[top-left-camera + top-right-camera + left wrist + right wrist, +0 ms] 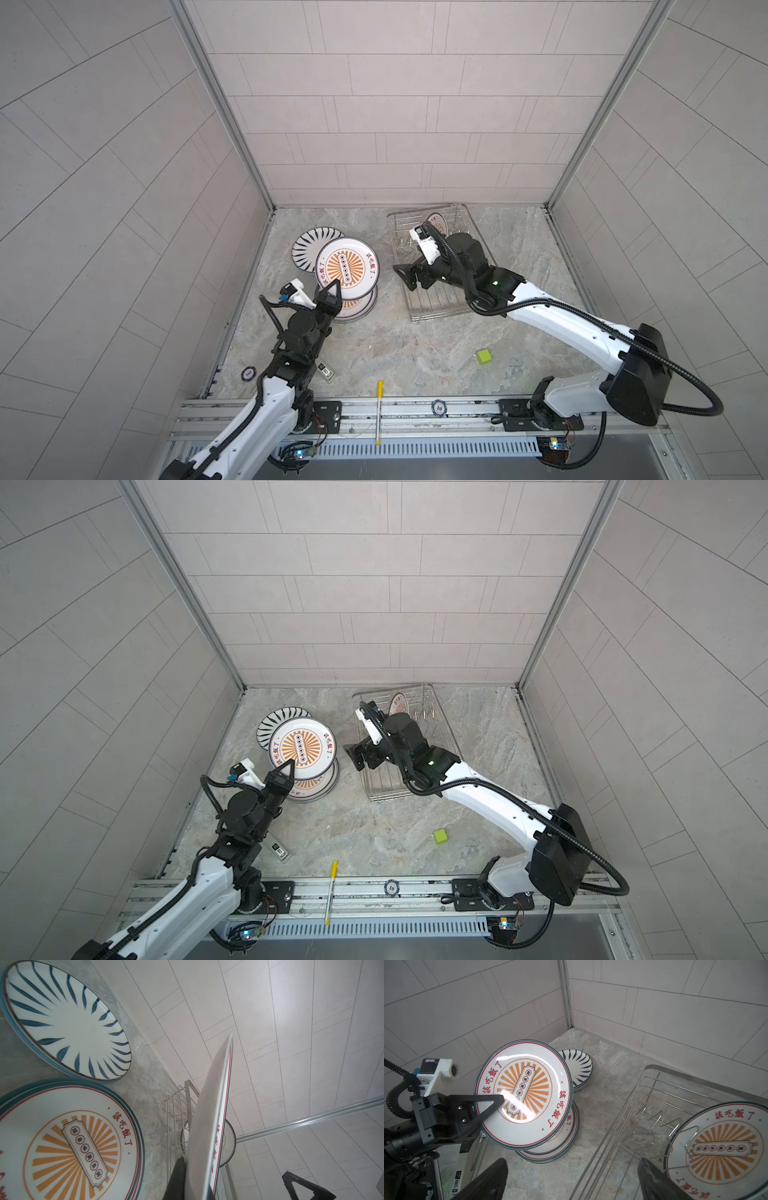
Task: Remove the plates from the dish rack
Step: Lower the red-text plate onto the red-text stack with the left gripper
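Two robot arms work over a marbled table [395, 353] in a tiled booth. The left gripper [332, 291] is clamped shut on the rim of a white plate [347, 268] with an orange sunburst centre and red characters, holding it tilted just above a stack [357, 309] of matching plates lying flat on the left of the table. A blue-striped plate [309, 245] lies flat behind the stack, at its far side. To the right sits the wire rack [432, 311], with one sunburst plate [720, 1147] standing on edge among the prongs at its far end. The right gripper [405, 277] hangs over the rack's near left side with its jaws spread wide and nothing in them. The plates look stiff, glazed and breakable, likely slick under the pads and heavy enough to swing when pinched at one edge. The held plate probably wants lowering flat before release, not dropping. For the rack plate, the top of the rim, clear of the wires, seems the best place to grip, then a straight lift upward.
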You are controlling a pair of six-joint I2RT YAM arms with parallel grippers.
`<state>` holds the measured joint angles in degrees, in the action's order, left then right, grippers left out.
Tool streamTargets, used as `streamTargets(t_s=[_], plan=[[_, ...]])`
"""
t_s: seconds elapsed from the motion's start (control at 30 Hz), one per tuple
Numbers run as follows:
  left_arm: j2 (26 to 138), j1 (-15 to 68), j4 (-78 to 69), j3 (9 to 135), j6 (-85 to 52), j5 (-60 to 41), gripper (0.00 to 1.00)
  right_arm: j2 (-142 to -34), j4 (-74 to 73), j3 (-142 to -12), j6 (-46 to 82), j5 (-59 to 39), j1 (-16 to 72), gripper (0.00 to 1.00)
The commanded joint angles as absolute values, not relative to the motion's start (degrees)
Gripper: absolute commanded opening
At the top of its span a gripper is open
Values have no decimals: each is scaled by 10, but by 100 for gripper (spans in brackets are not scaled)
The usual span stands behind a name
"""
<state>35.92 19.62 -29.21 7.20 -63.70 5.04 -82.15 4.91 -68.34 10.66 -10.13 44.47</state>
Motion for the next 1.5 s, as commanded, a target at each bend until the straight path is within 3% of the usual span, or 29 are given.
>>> streamTargets(t_s=[0.0, 0.33, 0.67, 1.07, 1.17, 1.47], plan=[[339, 191, -285, 68, -682, 84, 0, -854, 92, -725, 76, -63, 465, 99], [316, 189, -138, 77, -756, 148, 0, -946, 133, -802, 91, -73, 475, 98], [392, 190, -145, 90, -790, 138, 0, -1031, 154, -870, 91, -107, 491, 95], [438, 183, -158, 94, -817, 119, 0, -1039, 160, -872, 87, -97, 492, 95], [440, 180, -153, 95, -816, 120, 6, -1038, 160, -870, 87, -96, 492, 94], [441, 175, -151, 93, -809, 122, 4, -1038, 159, -866, 87, -92, 493, 94]])
